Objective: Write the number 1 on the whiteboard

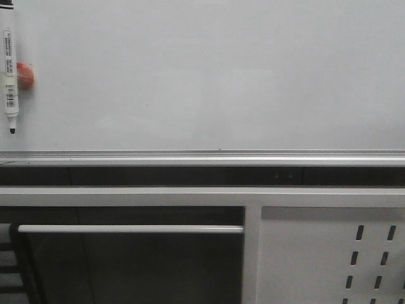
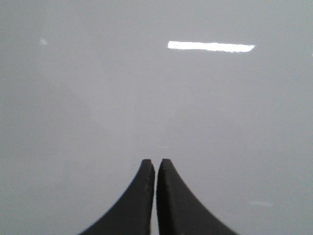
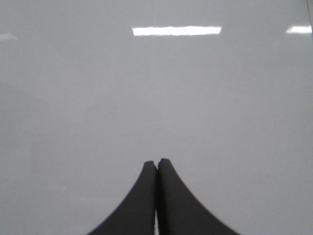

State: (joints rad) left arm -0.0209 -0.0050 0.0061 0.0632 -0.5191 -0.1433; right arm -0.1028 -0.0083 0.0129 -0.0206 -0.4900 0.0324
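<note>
The whiteboard (image 1: 209, 76) carries no stroke. A white marker pen (image 1: 9, 69) lies on it beside a red magnet (image 1: 26, 75). Left gripper (image 2: 155, 161) and right gripper (image 3: 156, 162) are both closed, empty.

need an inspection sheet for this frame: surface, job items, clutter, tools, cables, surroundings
Surface: whiteboard glossy and blank, silver rail along its lower edge.
Job's things: no stroke seen on the board; marker pen at far left, tip down and uncapped.
Clutter: small red-orange object beside the marker.
Tools: left tool and right tool both shut, holding nothing, facing the board.
Cables: nothing seen.
Surroundings: white perforated panel and a horizontal bar below the board.
</note>
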